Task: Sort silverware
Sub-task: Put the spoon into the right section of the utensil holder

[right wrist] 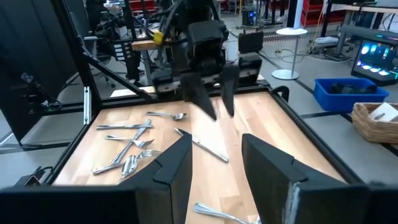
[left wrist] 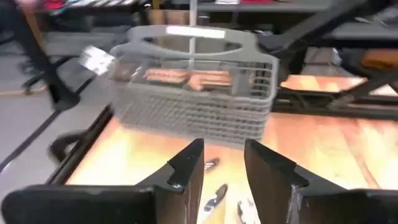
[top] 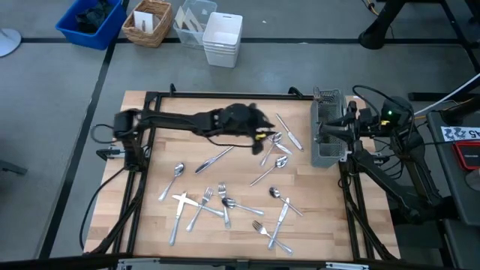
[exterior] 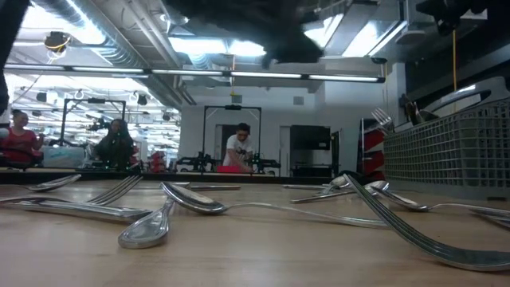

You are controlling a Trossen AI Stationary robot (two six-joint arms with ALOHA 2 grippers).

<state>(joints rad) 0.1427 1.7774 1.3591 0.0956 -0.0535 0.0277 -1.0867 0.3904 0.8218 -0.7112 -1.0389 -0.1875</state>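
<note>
Silverware scattered mid-table; left claw open near caddy.

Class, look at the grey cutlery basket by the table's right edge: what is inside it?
A fork's tines stick up above the basket rim in the low view. The mesh walls hide anything lower inside, so the count is unclear.
</note>
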